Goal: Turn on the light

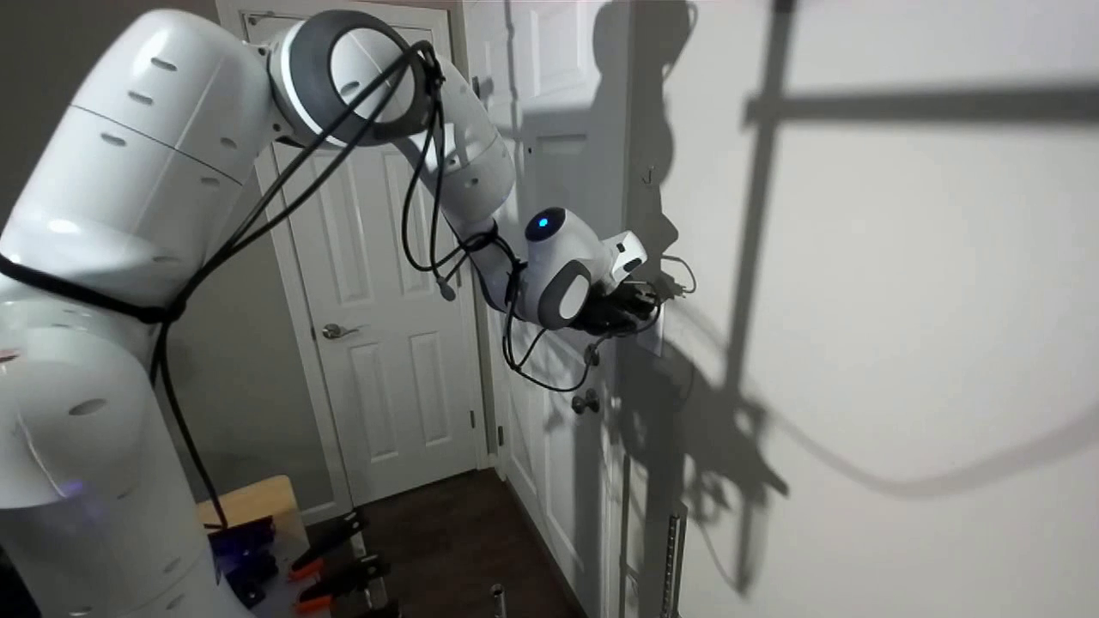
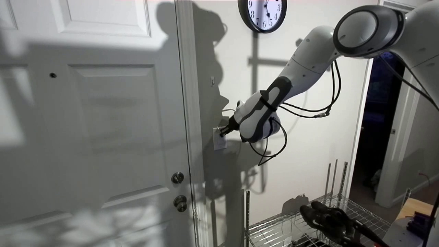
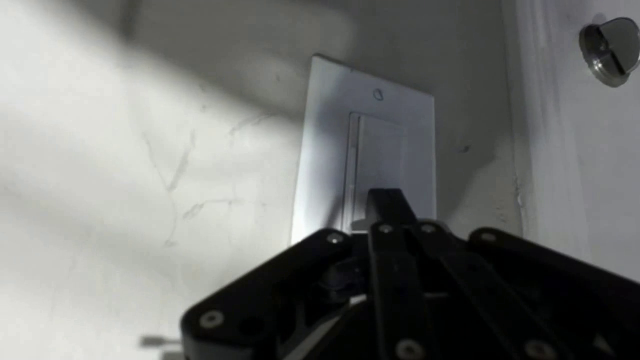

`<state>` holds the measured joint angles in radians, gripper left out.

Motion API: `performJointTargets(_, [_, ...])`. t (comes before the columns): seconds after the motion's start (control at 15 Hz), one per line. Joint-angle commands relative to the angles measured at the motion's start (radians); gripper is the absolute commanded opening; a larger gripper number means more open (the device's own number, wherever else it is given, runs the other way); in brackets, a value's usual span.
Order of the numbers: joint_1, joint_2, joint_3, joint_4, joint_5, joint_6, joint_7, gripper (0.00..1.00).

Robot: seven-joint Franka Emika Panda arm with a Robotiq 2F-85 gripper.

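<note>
Gripper (image 3: 385,200): black; fingers pressed together, tips overlapping the rocker switch (image 3: 381,150) in the wrist view; whether they touch it cannot be told. Switch plate (image 3: 320,155): white, rectangular, one screw (image 3: 378,94) visible, rocker switch set in it, mounted on the pale wall (image 1: 927,300). Robot arm (image 2: 301,72): white, grey joint covers, blue light (image 1: 543,223) at its wrist; above and right of the plate in an exterior view. Small hook (image 2: 212,81): above the plate. Wall clock (image 2: 264,17): round, dark rim, white face, upper part out of frame; numerals 9, 8, 7, 6, 4 and 3 legible; above and right of the plate. Panelled door (image 2: 113,113): white; left of the plate in both exterior views. Deadbolt (image 2: 177,177): metal; below and left of the plate. Doorknob (image 2: 180,203): metal; likewise below and left, lower than the deadbolt. Wire shelf (image 2: 265,236): below and right of the plate. Clamps (image 1: 348,577): black with orange parts; below and left of the plate in an exterior view.
</note>
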<state>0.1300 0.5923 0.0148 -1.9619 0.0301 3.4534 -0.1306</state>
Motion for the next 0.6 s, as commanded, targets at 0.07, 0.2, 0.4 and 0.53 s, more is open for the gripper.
performJointTargets(0.07, [-0.07, -0.117, 0.062, -0.124, -0.021, 0.0, 0.045, 0.0])
performJointTargets(0.2, [-0.19, -0.126, 0.195, -0.138, -0.077, 0.0, 0.086, 0.0])
performJointTargets(0.4, [-0.381, -0.102, 0.404, -0.157, -0.156, 0.0, 0.136, 0.0])
performJointTargets(0.53, [-0.491, -0.083, 0.511, -0.171, -0.202, 0.001, 0.148, 0.0])
